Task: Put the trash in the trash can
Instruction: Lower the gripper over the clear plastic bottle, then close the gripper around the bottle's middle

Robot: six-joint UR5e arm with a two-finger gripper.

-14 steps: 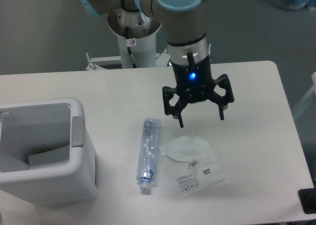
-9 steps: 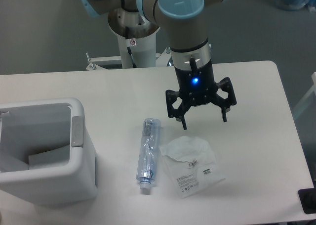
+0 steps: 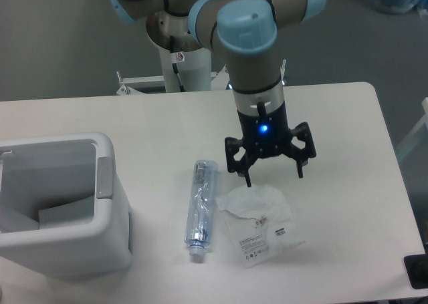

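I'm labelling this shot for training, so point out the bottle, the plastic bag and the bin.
bottle (image 3: 201, 207): fixed camera, middle of its clear body.
plastic bag (image 3: 259, 222): fixed camera, centre of the crumpled film.
bin (image 3: 115, 218): fixed camera, its right-hand wall.

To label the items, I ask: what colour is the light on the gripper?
Blue. A small blue light glows on the body of the gripper, seen in the fixed camera view.

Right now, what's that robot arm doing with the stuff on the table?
It's tidying up trash. The gripper hangs open high above the crumpled plastic bag, its fingers spread and holding nothing yet. The clear bottle lies beside the bag on the table. Both need to go into the white trash can at the left.
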